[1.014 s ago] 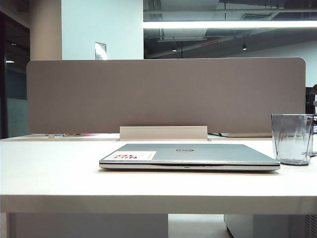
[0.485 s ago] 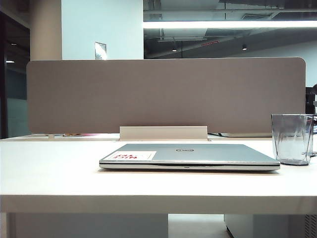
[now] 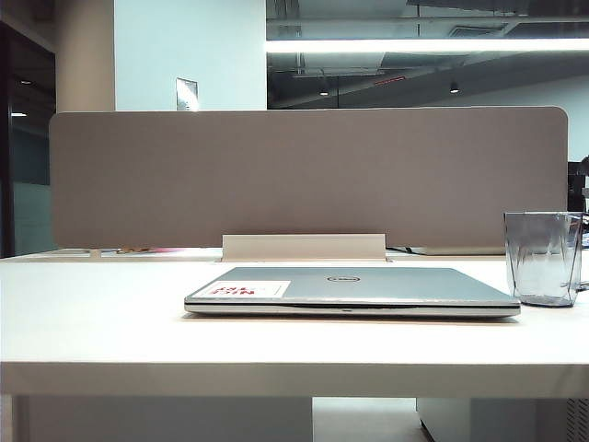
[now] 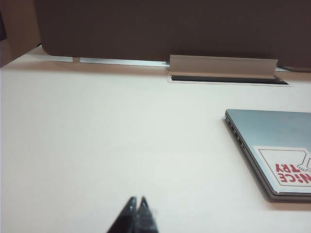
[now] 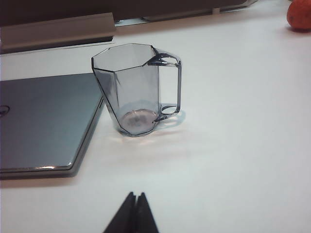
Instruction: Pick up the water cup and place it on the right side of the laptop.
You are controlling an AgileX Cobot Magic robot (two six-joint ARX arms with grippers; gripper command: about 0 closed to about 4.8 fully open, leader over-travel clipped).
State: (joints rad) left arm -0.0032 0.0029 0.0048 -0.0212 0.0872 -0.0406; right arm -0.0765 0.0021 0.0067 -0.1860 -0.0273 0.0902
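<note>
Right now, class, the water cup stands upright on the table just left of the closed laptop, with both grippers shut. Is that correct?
Wrong side. The water cup stands just right of the closed laptop, as the exterior view shows. Upright, on the table, left gripper and right gripper shut: all correct.

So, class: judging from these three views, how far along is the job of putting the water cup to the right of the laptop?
Done: the water cup stands upright right of the closed laptop, on the table. In hand: nothing; the left gripper and right gripper are shut, empty, away from the cup. Left: apparently nothing.
</note>
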